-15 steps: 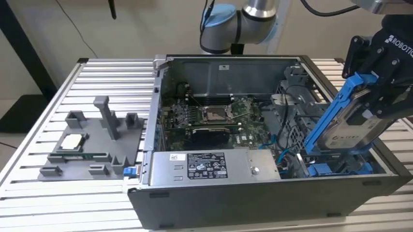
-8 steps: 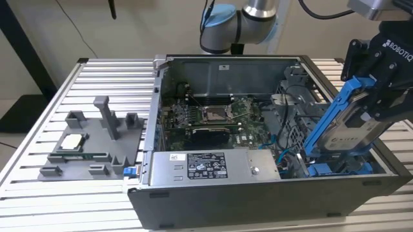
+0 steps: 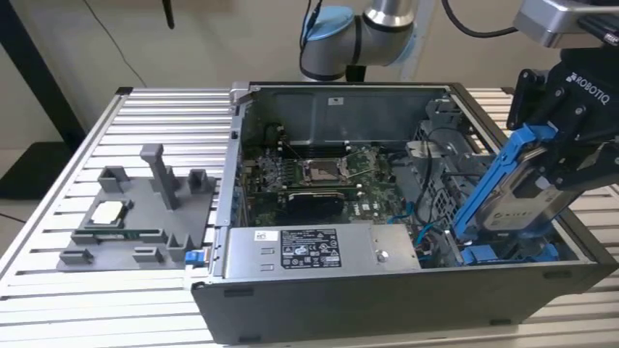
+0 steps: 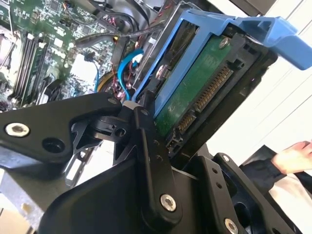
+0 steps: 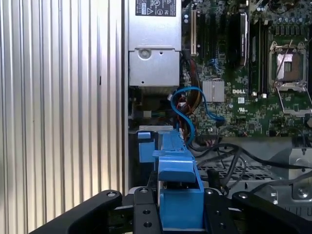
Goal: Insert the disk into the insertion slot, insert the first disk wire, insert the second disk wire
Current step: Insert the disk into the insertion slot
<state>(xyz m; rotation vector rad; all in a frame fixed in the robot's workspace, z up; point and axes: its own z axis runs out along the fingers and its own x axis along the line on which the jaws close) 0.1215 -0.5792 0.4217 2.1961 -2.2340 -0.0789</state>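
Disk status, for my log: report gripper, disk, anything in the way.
Gripper shut on disk. Disk tilted, lower end at insertion slot, not seated. Blue cable loops close by slot.

White lettering runs along gripper (image 3: 561, 168) housing. PSU (image 3: 372, 250) has black sticker (image 3: 295, 248) w/ white print & cert symbols, none legible. Disk (image 3: 517, 197) label: dark marks, unreadable. Motherboard (image 5: 234, 105) has small white logo word nr heatsink.
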